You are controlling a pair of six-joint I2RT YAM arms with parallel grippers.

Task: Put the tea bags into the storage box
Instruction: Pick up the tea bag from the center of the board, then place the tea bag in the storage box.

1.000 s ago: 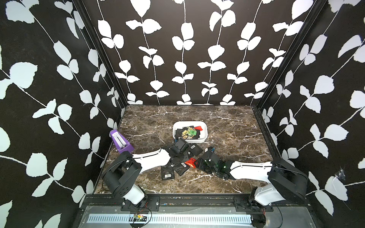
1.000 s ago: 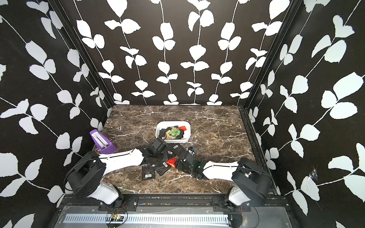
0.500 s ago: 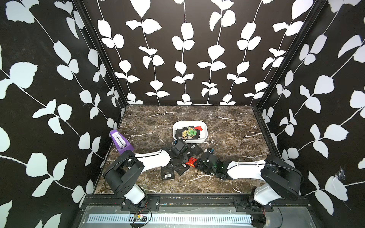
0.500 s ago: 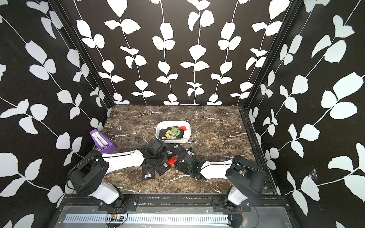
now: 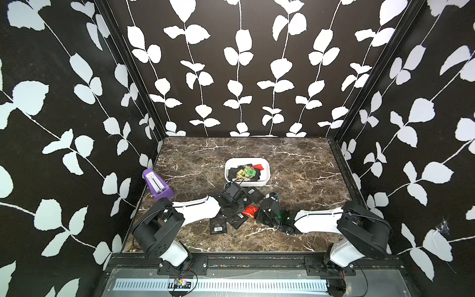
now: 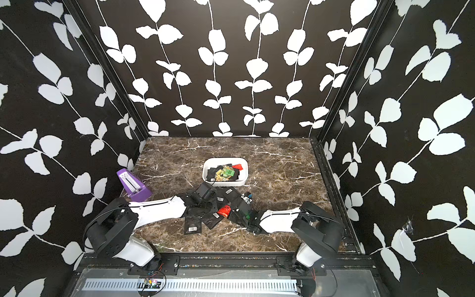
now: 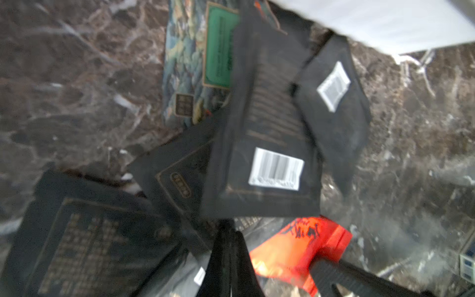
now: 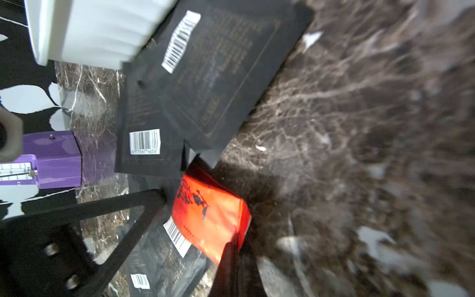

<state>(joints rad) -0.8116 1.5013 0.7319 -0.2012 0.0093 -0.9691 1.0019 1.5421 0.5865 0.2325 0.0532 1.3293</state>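
Marble tabletop (image 5: 295, 164) | storage box (image 5: 267, 177) centre, part-filled; loose tea bags (image 5: 218, 226) at its 6 o'clock | right gripper (image 8: 232, 250) clamped on orange-red sachet (image 8: 208, 213) corner; left gripper (image 7: 227, 231) closed, hold unclear | risk: corner pinch may slip, overlapping neighbours drag.

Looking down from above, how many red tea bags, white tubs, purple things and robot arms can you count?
Red tea bags: 2
White tubs: 1
Purple things: 1
Robot arms: 2
Total: 6
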